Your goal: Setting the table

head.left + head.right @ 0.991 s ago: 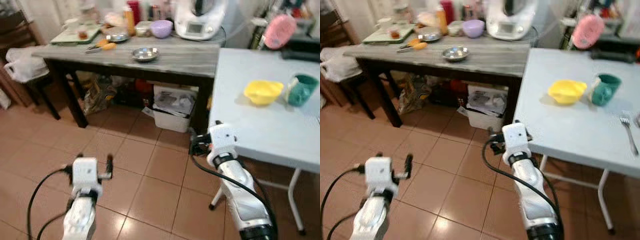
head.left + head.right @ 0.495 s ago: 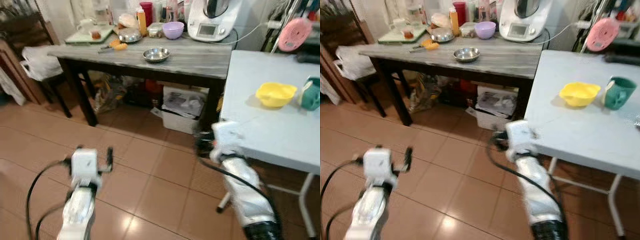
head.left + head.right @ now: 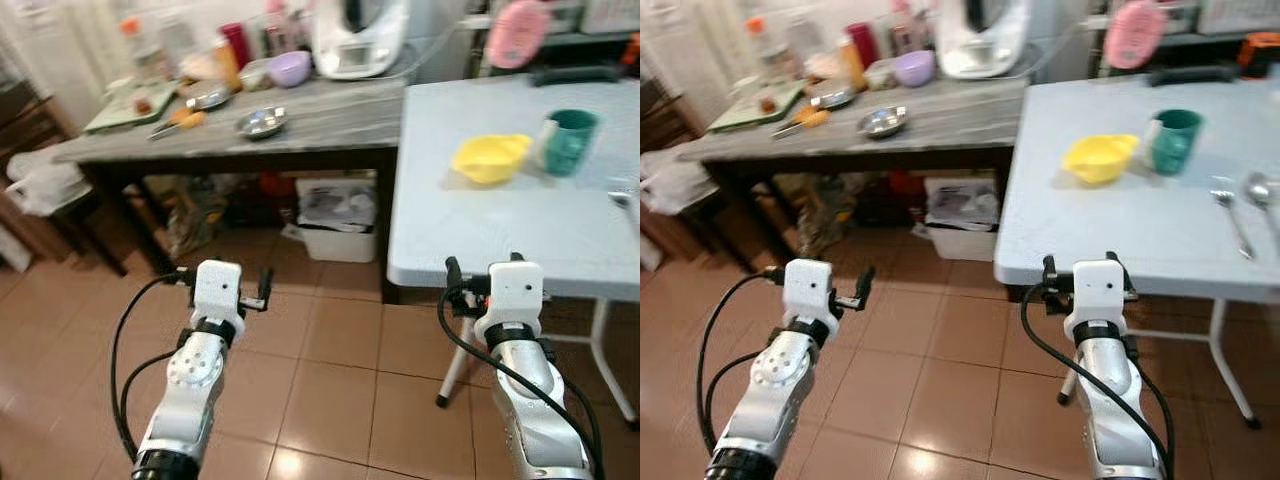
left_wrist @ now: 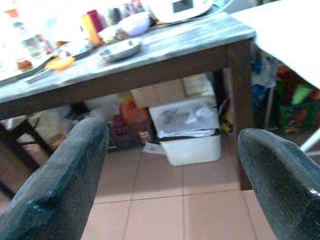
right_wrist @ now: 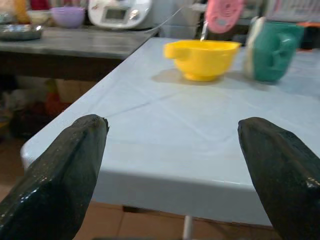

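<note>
Clearly the main risk is the right arm knocking the near edge of the pale blue table [image 3: 1120, 240] as the robot closes in, which I judge could jolt the yellow bowl [image 3: 1098, 158], the green mug [image 3: 1173, 140] and the fork [image 3: 1234, 222] lying toward the far right of it; the dark wooden table [image 3: 300, 125] with its steel bowl [image 3: 261, 122] stands further off to the left. Both claws are spread wide and empty: the right gripper [image 5: 172, 165] hangs just short of that near edge, touching nothing, while the left gripper [image 4: 170, 175] hovers over the tiled floor [image 3: 320, 380].
</note>
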Controlling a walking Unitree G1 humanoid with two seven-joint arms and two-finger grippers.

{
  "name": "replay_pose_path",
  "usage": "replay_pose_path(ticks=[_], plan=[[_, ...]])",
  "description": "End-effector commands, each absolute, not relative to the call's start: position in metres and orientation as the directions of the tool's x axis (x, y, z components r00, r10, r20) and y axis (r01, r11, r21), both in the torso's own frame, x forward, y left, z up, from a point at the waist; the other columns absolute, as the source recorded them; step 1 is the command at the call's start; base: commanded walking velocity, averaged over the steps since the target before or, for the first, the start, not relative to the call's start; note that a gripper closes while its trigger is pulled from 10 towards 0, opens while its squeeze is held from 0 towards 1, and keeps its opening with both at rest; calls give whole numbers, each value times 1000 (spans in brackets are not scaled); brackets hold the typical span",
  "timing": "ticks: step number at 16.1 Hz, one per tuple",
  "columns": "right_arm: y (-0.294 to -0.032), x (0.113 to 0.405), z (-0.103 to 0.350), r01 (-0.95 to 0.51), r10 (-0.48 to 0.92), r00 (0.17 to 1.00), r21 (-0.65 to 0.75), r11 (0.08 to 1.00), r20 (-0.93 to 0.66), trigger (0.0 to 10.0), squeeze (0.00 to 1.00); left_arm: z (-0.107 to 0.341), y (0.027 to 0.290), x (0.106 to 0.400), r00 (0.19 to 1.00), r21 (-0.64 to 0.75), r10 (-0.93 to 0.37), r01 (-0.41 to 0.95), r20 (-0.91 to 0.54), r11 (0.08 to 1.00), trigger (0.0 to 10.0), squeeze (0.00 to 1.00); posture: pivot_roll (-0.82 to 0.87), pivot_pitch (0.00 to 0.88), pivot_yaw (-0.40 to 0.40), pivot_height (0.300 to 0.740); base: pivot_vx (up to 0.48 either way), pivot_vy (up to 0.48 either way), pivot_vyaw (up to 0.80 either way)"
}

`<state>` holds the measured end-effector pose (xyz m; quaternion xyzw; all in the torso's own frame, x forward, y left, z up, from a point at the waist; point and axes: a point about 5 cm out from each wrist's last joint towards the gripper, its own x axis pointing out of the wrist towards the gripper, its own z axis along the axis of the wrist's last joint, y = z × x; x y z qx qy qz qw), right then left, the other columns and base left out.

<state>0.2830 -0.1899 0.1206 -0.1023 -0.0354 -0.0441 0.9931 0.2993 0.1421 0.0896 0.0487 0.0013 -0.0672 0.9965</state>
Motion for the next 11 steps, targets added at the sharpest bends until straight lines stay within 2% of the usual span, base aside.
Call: replay_pose_path(ticks=[1,4,5,7,8,11], plan=[[-182,287,126,67,-50,995,-192,979,91,10000,0,86,150,299,993,97,-115,117,-23,988,10000,0,-383,0,203,740,0,0,0],[-176,291,122,3,8,998,-182,983,57,10000,0,78,154,290,996,83,-77,79,-36,993,10000,0,-316,0,155,740,0,0,0],[-164,295,120,-67,74,997,-185,980,35,10000,0,80,159,282,999,71,-35,36,-21,997,10000,0,-271,0,114,740,0,0,0],[-153,298,124,-115,123,992,-179,977,36,10000,0,83,166,276,1000,65,0,0,-9,998,10000,0,-239,0,80,740,0,0,0],[-138,305,121,-192,200,980,-175,966,24,10000,0,74,176,267,999,85,39,-37,-18,996,10000,0,-189,3,34,740,0,0,0],[-122,313,123,-290,295,955,-173,941,5,10000,0,72,187,250,989,76,142,-139,-29,987,10000,0,-110,0,-15,740,0,0,0]])
